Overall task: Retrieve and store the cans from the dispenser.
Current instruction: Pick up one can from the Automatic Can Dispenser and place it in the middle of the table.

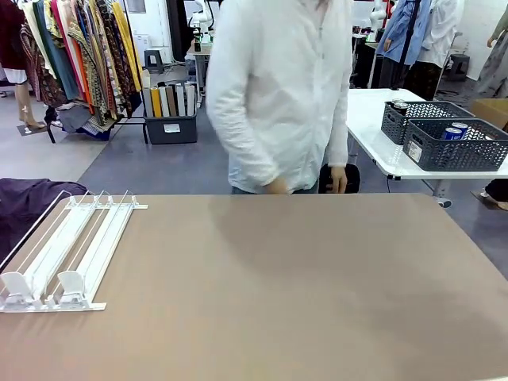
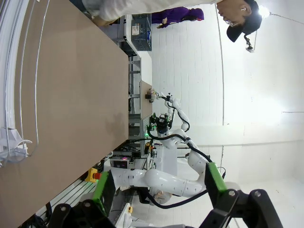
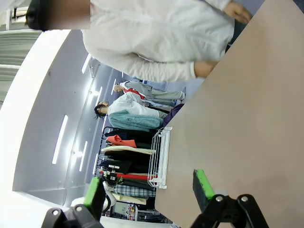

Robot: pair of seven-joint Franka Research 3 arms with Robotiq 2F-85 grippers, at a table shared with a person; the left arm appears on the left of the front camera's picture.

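1. Front view: the white dispenser (image 1: pixel 67 250) lies at the table's (image 1: pixel 302 286) left edge, its lanes bare; blue cans (image 1: pixel 454 132) sit in a dark mesh basket (image 1: pixel 454 144) on a far table, behind a person (image 1: pixel 278 95).
2. Left wrist view: the left gripper (image 2: pixel 159 190) hangs wide open, holding nothing, off the table's edge.
3. Right wrist view: the right gripper (image 3: pixel 148 192) is spread, empty (cans likely light, smooth, dentable; best clasped mid-body).

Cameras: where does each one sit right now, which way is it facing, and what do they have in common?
Front: between the arms, facing across the table at the person; dispenser near left.
Left wrist: rolled sideways, along the open left gripper, over the table edge.
Right wrist: rolled, past the open right gripper toward the dispenser.
Shared: table, dispenser, person.
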